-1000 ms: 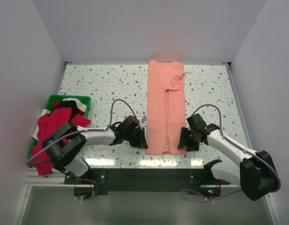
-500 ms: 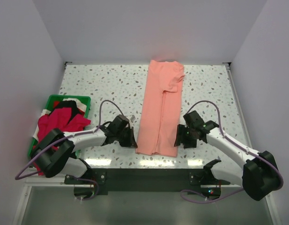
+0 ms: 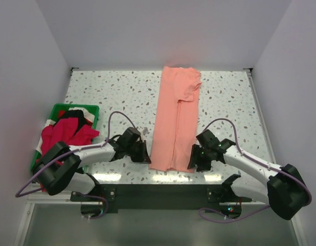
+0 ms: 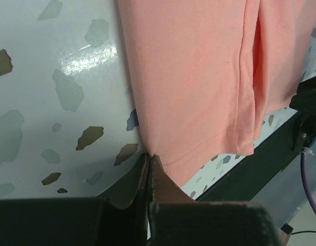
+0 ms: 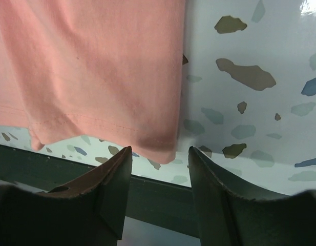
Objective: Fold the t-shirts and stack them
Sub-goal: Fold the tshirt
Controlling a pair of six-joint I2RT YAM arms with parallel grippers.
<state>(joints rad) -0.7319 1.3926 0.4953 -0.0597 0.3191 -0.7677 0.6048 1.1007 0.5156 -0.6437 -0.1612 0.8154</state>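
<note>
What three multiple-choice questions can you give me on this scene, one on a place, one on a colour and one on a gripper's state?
1. Where is the green bin?
A) at the table's left edge
B) in the far right corner
C) between the arms

2. What colour is the long folded shirt?
A) black
B) salmon-pink
C) white

3. How is the right gripper?
A) shut on cloth
B) holding the bin
C) open

Answers: 1 A, the top view shows it at the left edge. 2 B, it is pink in all three views. 3 C, its wrist view shows the fingers apart, either side of the shirt's near corner.
</note>
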